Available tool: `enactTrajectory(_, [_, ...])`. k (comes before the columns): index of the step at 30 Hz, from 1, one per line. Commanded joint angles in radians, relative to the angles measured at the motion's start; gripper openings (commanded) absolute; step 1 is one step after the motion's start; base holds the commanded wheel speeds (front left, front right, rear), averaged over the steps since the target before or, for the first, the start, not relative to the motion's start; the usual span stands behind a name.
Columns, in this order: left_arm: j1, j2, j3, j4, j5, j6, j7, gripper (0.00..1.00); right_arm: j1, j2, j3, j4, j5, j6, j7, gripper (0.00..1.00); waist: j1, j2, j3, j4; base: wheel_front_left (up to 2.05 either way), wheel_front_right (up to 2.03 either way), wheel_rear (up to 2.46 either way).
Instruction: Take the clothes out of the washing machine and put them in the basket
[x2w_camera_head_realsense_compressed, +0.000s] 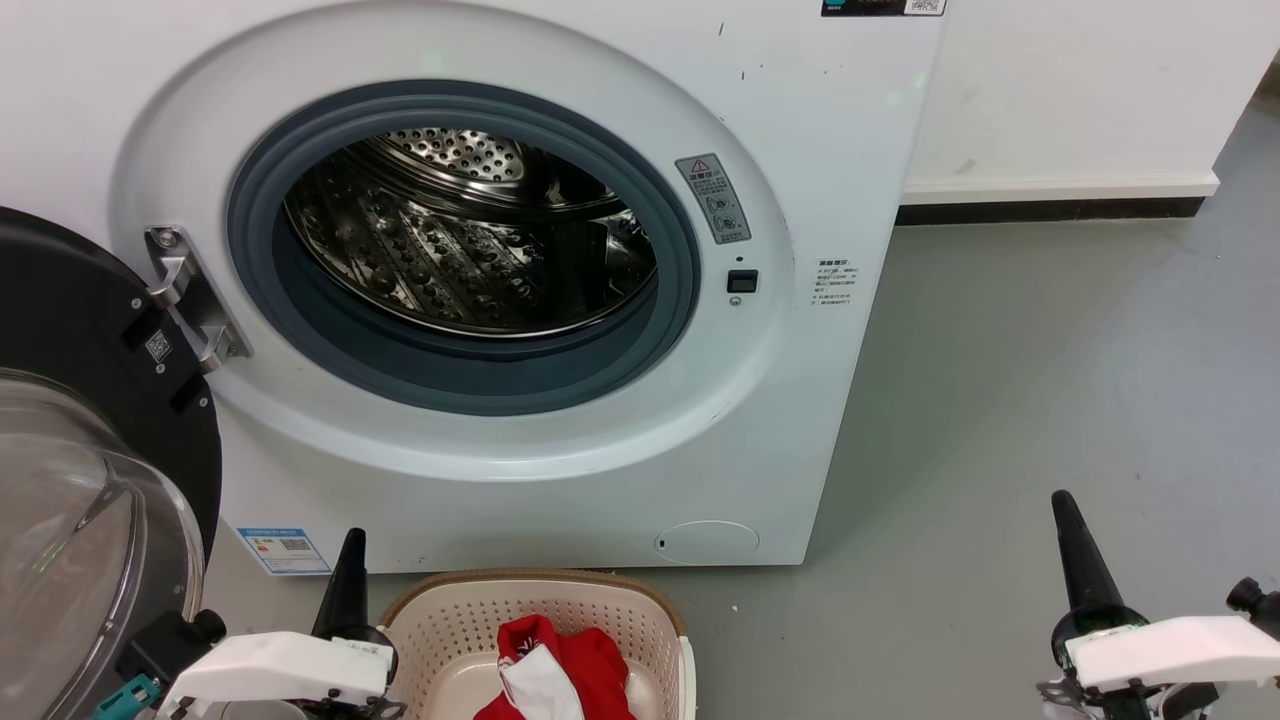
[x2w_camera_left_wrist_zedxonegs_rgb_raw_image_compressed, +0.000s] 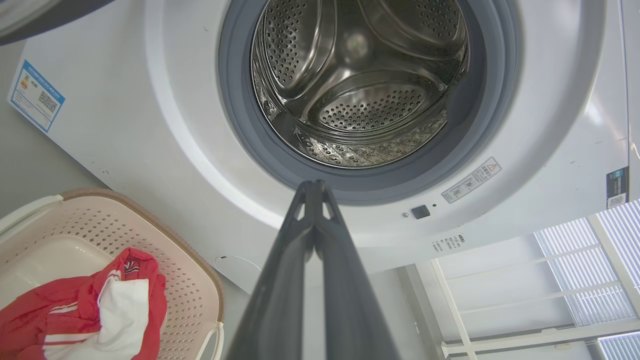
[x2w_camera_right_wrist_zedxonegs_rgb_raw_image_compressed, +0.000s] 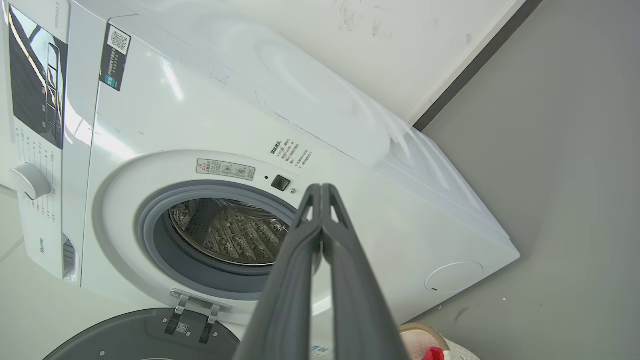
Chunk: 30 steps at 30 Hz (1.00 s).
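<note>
- Left pincer, fingers pressed together on nothing, stands just beside the left rim of the basket; the clothes lie inside the basket, to the pincer's right and apart from it
- Right pincer, likewise closed tight and holding nothing, hangs over the grey floor, well apart from basket and clothes
- Count: two pincers, one basket, one red-and-white heap of clothes, its garments too bunched to number
- Beyond stands one washing machine, its door swung open at left, steel drum showing through the porthole
- Left wrist view looks to the drum's back; right wrist view takes in the dial and control panel
</note>
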Motion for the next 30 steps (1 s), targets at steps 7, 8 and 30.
enactTrajectory(7, [-0.035, 0.001, 0.011, 0.002, -0.088, -0.017, 0.022, 0.00, -0.039, -0.007, -0.008, 0.006, 0.089, 0.000, 0.021, 0.00, -0.0001, 0.0000, 0.002, 0.000, 0.00, 0.00, 0.00])
enactTrajectory(8, [-0.037, 0.001, 0.012, 0.003, -0.099, -0.018, 0.025, 0.00, -0.041, -0.007, -0.009, 0.008, 0.100, 0.000, 0.025, 0.00, -0.0001, 0.0000, 0.002, 0.000, 0.00, 0.00, 0.00])
enactTrajectory(30, [-0.070, 0.000, 0.034, 0.028, -0.319, -0.045, 0.078, 0.00, -0.078, -0.004, -0.028, 0.044, 0.316, 0.000, 0.080, 0.00, -0.0001, 0.0000, 0.010, 0.002, 0.00, 0.00, 0.00])
